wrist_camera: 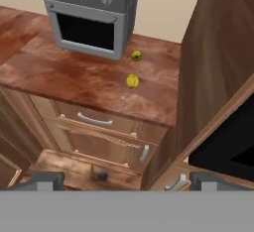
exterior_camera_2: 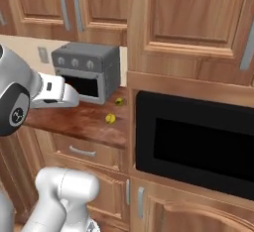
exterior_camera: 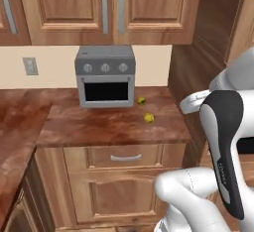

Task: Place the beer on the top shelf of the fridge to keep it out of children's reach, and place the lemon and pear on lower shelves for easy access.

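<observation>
Well short of the fruit: gripper (wrist_camera: 124, 181) wide open, holding nothing, hanging off the counter's (wrist_camera: 74, 75) front edge. Ahead and beyond the fingers, on the counter: one lemon (wrist_camera: 132, 81), nearer; one pear (wrist_camera: 136, 55), just behind it, beside the toaster oven (wrist_camera: 89, 15). Roundish both, no clear long axis. Likely lemon first, a forward reach.

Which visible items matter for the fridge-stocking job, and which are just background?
Job: lemon, pear, both on the counter; gripper, open, holding nothing.
Background: toaster oven, wall oven, drawer, upper cabinets, outlet.
</observation>
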### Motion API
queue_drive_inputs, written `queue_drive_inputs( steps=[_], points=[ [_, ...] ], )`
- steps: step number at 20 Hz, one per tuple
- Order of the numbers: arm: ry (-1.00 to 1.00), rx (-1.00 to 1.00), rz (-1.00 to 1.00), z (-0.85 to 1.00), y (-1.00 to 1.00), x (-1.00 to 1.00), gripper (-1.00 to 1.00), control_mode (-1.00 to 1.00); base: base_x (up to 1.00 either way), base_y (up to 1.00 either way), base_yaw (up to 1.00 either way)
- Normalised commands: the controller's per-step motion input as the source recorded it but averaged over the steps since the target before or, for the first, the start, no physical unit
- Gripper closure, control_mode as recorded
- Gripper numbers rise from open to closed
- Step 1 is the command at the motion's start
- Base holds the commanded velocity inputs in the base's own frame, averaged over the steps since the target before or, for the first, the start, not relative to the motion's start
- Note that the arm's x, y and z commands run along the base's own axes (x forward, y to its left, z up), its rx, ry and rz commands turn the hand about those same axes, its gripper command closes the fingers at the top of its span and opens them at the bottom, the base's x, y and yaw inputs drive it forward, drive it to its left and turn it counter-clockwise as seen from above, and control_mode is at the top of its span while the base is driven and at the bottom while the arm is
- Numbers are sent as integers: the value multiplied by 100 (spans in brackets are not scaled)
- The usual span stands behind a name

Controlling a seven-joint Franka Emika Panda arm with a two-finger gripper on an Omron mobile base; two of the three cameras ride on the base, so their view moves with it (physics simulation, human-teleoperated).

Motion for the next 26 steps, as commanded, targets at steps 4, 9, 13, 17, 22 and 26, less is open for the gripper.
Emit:
queue_drive_inputs(
  steps=[4, 9, 13, 17, 22, 26],
  points=[
    [0, 0, 0, 0, 0, 0, -100, 100, 50, 60, -33],
    [0, 0, 0, 0, 0, 0, -100, 100, 60, 54, -31],
    [0, 0, 0, 0, 0, 0, -100, 100, 67, 33, -29],
    [0, 0, 0, 0, 0, 0, -100, 100, 62, 15, -27],
    [-1, 0, -4, -8, 0, 3, -100, -100, 30, 2, -19],
    [0, -2, -14, -48, 0, 2, -100, -100, 0, 0, 0]
  ],
)
